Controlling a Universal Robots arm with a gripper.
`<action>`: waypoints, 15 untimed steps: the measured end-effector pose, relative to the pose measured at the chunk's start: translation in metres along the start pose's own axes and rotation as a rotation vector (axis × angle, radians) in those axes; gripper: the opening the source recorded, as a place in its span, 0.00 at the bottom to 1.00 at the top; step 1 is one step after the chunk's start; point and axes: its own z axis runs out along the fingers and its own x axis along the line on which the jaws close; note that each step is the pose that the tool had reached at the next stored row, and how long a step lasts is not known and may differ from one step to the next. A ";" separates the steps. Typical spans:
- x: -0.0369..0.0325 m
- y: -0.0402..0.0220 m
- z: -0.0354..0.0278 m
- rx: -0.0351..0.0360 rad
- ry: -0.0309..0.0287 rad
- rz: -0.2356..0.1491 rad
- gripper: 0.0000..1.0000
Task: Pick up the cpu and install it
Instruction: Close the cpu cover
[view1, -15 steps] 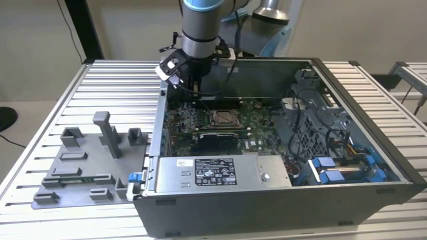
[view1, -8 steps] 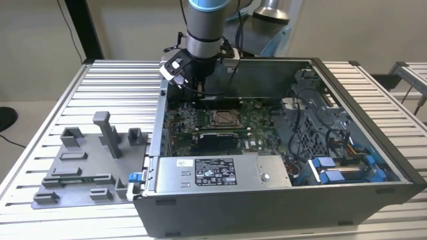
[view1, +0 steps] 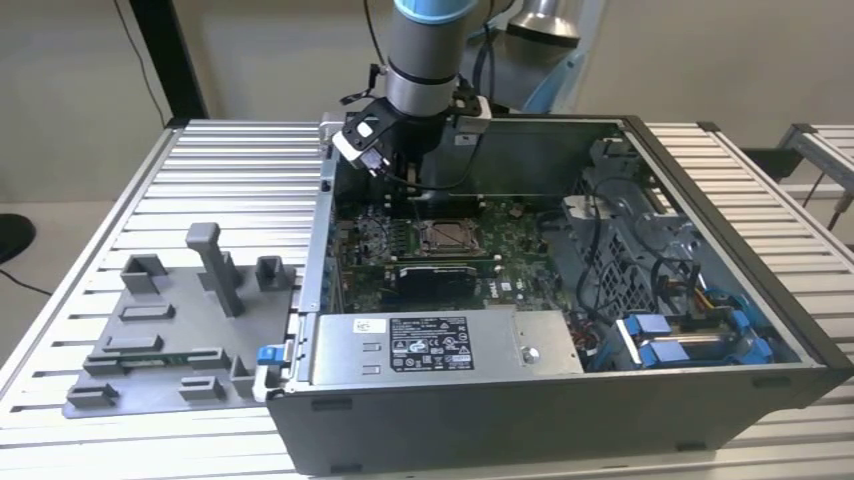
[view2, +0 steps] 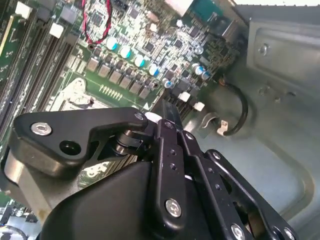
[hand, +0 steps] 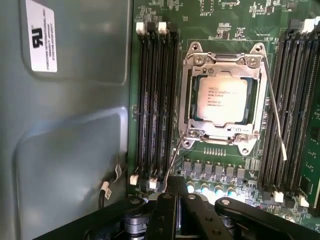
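Observation:
The cpu (hand: 222, 100), a pale silvery square chip, lies flat in the motherboard socket (view1: 445, 236) with the metal frame (hand: 192, 95) around its edges. A thin wire lever (hand: 274, 107) runs along one side of the socket. My gripper (view1: 411, 183) hangs inside the open computer case, just above the board and beyond the socket toward the case's back wall. In both wrist views its black fingers (hand: 170, 202) (view2: 169, 125) are pressed together with nothing between them. The gripper (hand: 176, 189) is clear of the cpu, over the row of capacitors (hand: 210, 187).
The computer case (view1: 747, 385) stands open on a slatted metal table (view1: 214, 180). A power supply (view1: 427, 343) sits at its front, blue drive brackets (view1: 667, 335) and cables at the exterior view's right. Memory slots (hand: 155, 100) flank the socket. A grey fixture (view1: 174, 320) lies at the exterior view's left.

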 end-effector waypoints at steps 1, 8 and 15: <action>0.0001 0.0001 -0.0001 -0.0001 0.0000 0.000 0.00; -0.0003 0.0097 -0.0017 0.0000 0.0021 0.000 0.00; -0.0004 0.0202 -0.0043 -0.0001 0.0042 0.000 0.00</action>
